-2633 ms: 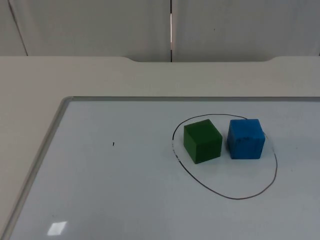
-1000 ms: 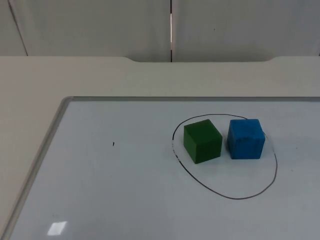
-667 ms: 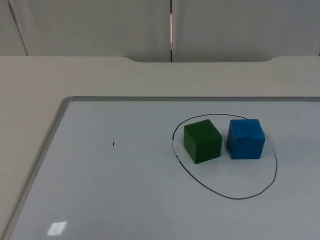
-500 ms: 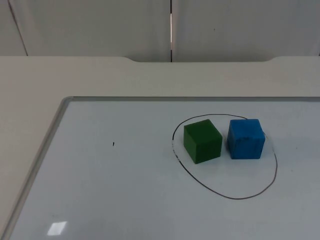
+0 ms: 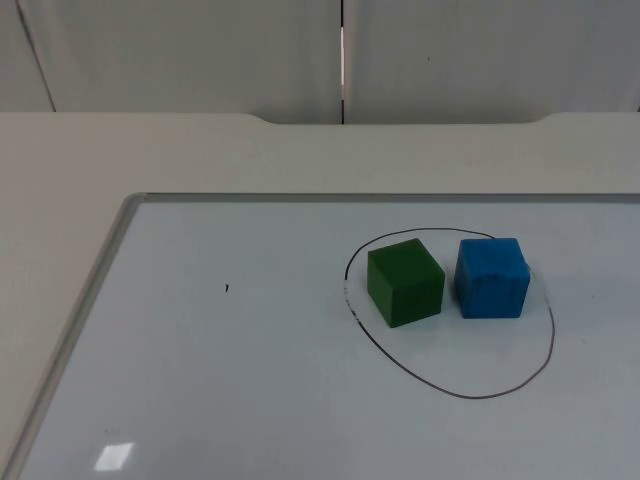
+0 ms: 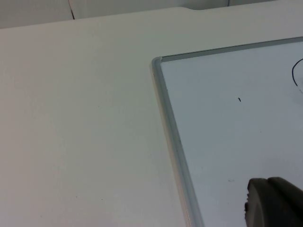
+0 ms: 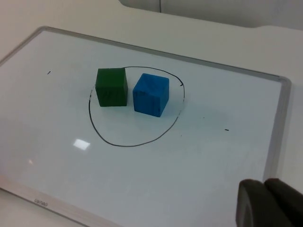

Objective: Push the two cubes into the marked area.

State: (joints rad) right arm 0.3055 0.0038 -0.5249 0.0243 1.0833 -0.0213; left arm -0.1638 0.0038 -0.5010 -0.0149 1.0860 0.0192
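Table: the white table top (image 5: 200, 150) runs back to the grey partition wall (image 5: 180, 50); a dark vertical seam splits that wall.
Whiteboard: a white rectangular whiteboard with a grey metal frame (image 5: 250, 400) lies flat on the table top; my landmark for the rest.
Marked area: a black hand-drawn oval outline (image 5: 548, 355) sits on the whiteboard, near its middle, slightly toward the far side.
Green cube: the solid dark green cube (image 5: 405, 282) stands on the whiteboard inside the oval, near the line's left side (image 7: 111, 87).
Blue cube: the solid bright blue cube (image 5: 492, 277) stands on the whiteboard inside the oval, just beside the green cube with a narrow gap between them (image 7: 151, 94).
My left gripper: my left gripper (image 6: 272, 203) hangs above the whiteboard's near left edge, well apart from both cubes; it is shut.
My right gripper: my right gripper (image 7: 265, 203) hangs above the whiteboard's right part, well apart from the cubes; it is shut too.
Hard to make out: the oval's line is thin and faint at the far side behind the cubes.
Small marks: a tiny black dash (image 5: 227, 289) lies on the whiteboard, left of the oval.
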